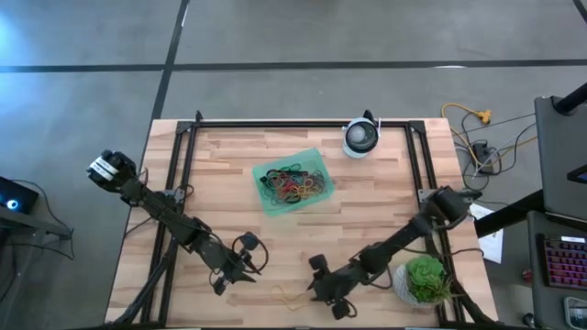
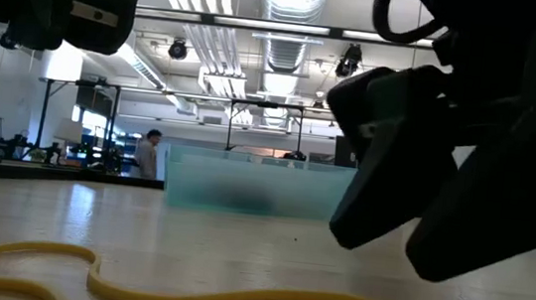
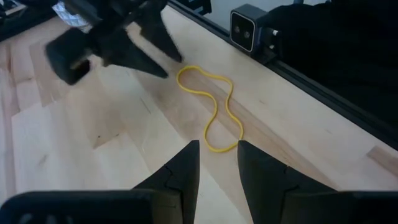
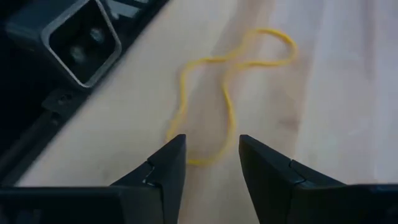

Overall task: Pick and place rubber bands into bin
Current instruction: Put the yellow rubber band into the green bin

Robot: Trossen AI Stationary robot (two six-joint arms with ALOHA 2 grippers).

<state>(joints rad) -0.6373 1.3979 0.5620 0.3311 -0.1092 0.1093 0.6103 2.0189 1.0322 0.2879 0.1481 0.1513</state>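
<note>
Pale butcher-block planks make up the table [image 1: 229, 197], ringed by a black frame, with grey concrete floor around it and a bright workshop with ceiling ducts beyond. Near the front edge, the right arm stretches in low from the right side, its right gripper [image 1: 328, 295] hovering just above the wood with the fingers [image 4: 168, 167] spread apart, nothing between them. Its tips sit just short of a yellow rubber band [image 4: 227, 93], a thin loop lying flat and pinched into a loose figure-eight close to the front rail. The left arm reaches in from the left, and the left gripper [image 1: 235, 272] rests near the table's front too, its fingers [image 3: 186, 165] parted with a narrow gap, empty, pointing toward the same yellow loop. Farther back, about mid-table, sits the bin [image 1: 266, 197], a translucent green tray turned slightly askew. Inside it lies a tangle of rubber bands [image 1: 293, 184] in red, orange, yellow, green and black.
</note>
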